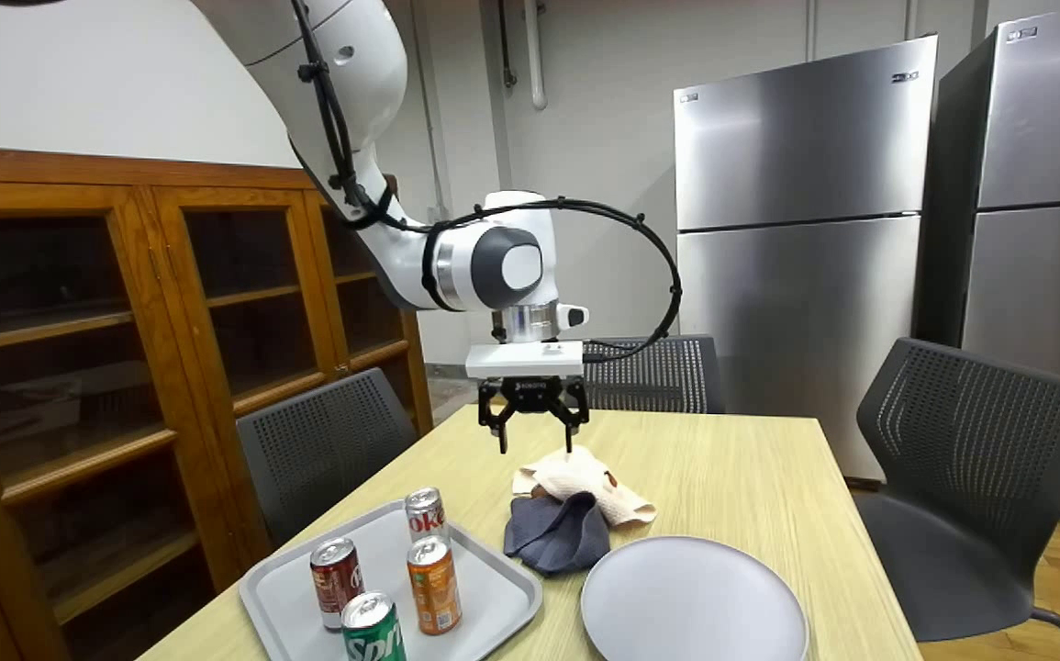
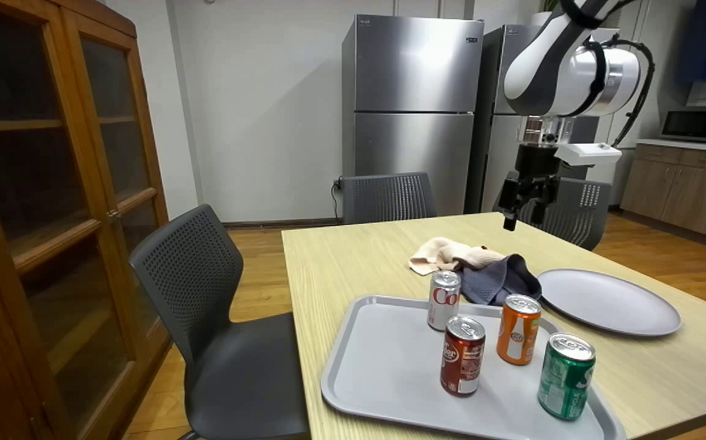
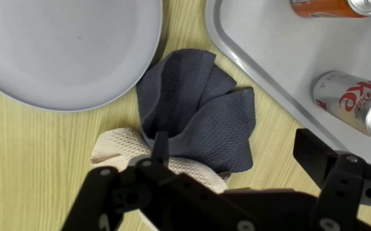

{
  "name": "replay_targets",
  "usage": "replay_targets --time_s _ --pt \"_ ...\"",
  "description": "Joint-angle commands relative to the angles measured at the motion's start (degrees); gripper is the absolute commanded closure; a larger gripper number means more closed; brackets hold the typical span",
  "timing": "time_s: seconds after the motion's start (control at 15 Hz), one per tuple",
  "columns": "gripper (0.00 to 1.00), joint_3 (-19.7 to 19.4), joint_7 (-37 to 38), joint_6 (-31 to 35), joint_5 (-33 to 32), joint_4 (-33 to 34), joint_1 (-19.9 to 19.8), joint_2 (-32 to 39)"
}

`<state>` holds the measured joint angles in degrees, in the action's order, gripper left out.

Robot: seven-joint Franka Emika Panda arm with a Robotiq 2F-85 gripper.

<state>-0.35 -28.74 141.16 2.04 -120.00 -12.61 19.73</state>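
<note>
My gripper (image 1: 536, 448) hangs above the table with its fingers spread and nothing between them. In the wrist view the gripper (image 3: 231, 141) stands over two crumpled cloths. One is a dark blue-grey cloth (image 3: 217, 134), folded loosely. Beside and partly under it lies a cream cloth (image 3: 121, 144), half hidden by the left finger. A small brown object (image 3: 225, 175) peeks out where they meet; what it is I cannot tell. In both exterior views the blue-grey cloth (image 1: 557, 534) (image 2: 490, 282) lies nearer the camera than the cream cloth (image 1: 589, 482) (image 2: 441, 253).
A round grey plate (image 1: 695, 606) sits by the cloths. On a grey tray (image 2: 383, 348) stand several upright cans: Diet Coke (image 2: 444, 299), Dr Pepper (image 2: 463, 357), an orange can (image 2: 519, 330) and Sprite (image 2: 566, 376). Chairs (image 1: 970, 441) surround the table; a wooden cabinet (image 1: 149, 303) stands alongside.
</note>
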Motion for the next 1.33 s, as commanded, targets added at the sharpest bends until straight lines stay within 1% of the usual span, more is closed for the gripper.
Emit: replay_targets --time_s 0.0,0.27,0.53,0.8,1.27 --pt "0.00 2.4 -3.5 -0.6 2.7 -3.4 0.1 -3.1" --pt "0.00 3.7 -4.4 -1.1 1.9 -6.5 1.6 -4.7" --pt "0.00 3.2 -2.7 0.5 -0.4 -9.8 4.2 -5.1" --pt "0.00 3.2 -2.5 1.5 -1.8 -13.0 5.8 -6.1" --pt "0.00 3.0 -1.8 1.8 -5.3 -17.1 7.3 -6.5"
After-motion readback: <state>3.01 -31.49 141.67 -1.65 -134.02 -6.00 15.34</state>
